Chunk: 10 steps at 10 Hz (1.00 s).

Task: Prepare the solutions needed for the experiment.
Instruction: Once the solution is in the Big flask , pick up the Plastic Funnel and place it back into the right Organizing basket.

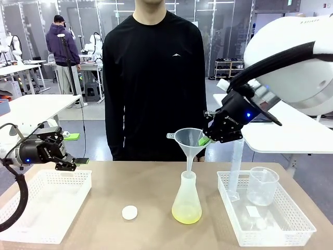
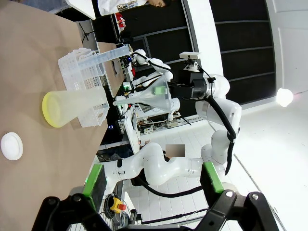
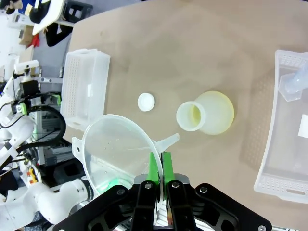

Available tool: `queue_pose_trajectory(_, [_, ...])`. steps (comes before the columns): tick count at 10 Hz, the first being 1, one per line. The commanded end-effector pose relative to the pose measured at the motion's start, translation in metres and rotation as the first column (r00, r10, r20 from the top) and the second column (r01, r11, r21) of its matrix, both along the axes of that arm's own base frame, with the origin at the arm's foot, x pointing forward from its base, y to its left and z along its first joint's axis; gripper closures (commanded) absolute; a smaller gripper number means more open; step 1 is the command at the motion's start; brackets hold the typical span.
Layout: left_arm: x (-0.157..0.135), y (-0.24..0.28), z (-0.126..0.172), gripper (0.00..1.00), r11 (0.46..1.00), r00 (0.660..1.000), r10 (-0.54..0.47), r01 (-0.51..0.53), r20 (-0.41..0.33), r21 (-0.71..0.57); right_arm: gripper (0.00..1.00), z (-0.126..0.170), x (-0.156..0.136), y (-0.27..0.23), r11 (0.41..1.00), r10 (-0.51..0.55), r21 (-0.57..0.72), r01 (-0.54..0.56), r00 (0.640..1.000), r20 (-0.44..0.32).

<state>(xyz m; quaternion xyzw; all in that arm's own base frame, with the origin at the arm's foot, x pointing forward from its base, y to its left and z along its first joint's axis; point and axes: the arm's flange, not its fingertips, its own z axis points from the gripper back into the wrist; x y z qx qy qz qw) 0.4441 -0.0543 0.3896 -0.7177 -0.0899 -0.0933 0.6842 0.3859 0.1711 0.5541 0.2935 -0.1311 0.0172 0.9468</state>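
Two claws: right claw (image 3: 160,166) tight on funnel (image 3: 115,144), left claw (image 2: 153,177) wide.

A brown counter (image 1: 151,182) sits in front of me. Beyond it, white tables (image 1: 31,109) stand on pale grey floor (image 1: 92,115), with dark glazed partitions (image 1: 34,21) and a low rack (image 1: 229,67) behind.

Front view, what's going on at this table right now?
The right gripper is shut on the rim of a clear plastic funnel, holding it over a translucent conical flask containing a shallow pale yellow-green solution. The left gripper hangs open by a white mesh tray. A white round cap lies on the table; a person stands opposite.
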Motion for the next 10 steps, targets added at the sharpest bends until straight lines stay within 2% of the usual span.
queue_pose_trajectory(1, [0.0, -0.001, 0.001, 0.0, 1.0, 1.0, 0.001, -0.001, 0.007, -0.006, 1.0, 0.01, 0.005, -0.005, 0.999, 0.039, 0.038, -0.038, 0.999, -0.037])
queue_pose_trajectory(6, [0.0, -0.001, 0.001, 0.0, 1.0, 1.0, 0.001, -0.001, 0.007, -0.006, 1.0, 0.022, 0.002, -0.028, 0.999, 0.029, 0.019, -0.028, 0.998, -0.051])
queue_pose_trajectory(10, [0.0, -0.001, 0.001, 0.0, 1.0, 1.0, 0.001, -0.001, 0.007, -0.006, 1.0, 0.031, 0.002, -0.101, 0.995, -0.08, -0.06, 0.076, 0.995, -0.058])
